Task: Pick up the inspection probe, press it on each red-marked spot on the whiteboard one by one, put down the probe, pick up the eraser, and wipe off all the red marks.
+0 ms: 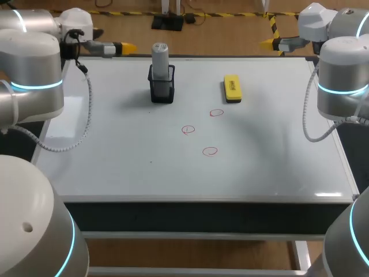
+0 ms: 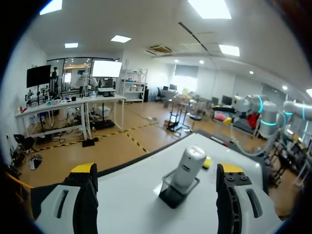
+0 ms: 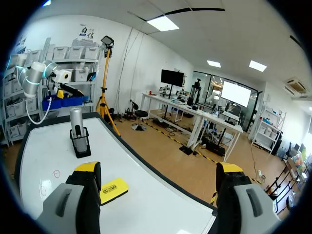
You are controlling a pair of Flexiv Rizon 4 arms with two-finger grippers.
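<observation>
The whiteboard (image 1: 115,150) covers nearly the whole desk. The left arm (image 1: 31,75) hangs over its far left corner and the right arm (image 1: 343,78) over its far right corner. The left fingers (image 1: 124,48) are spread wide with nothing between them, and so are the right fingers (image 1: 270,42).

The probe (image 1: 159,57) stands upright in a black holder (image 1: 162,89) near the far edge, left of the middle. The eraser (image 1: 232,88) lies flat to its right, well apart from it. Three red marks sit nearer the middle of the board: one (image 1: 216,113) just in front of the eraser, one (image 1: 188,130) to its left and nearer, and one (image 1: 210,151) nearest the front edge.

Nothing is grasped yet, so the step in hand is judged to be picking up the probe. In the left wrist view the probe (image 2: 187,168) lies ahead of the spread left fingers (image 2: 83,195), so the left arm looks better placed. It should centre the fingers on the bare upper body, above the holder's rim, close from two sides, then lift straight up so the holder does not come along or tip.
</observation>
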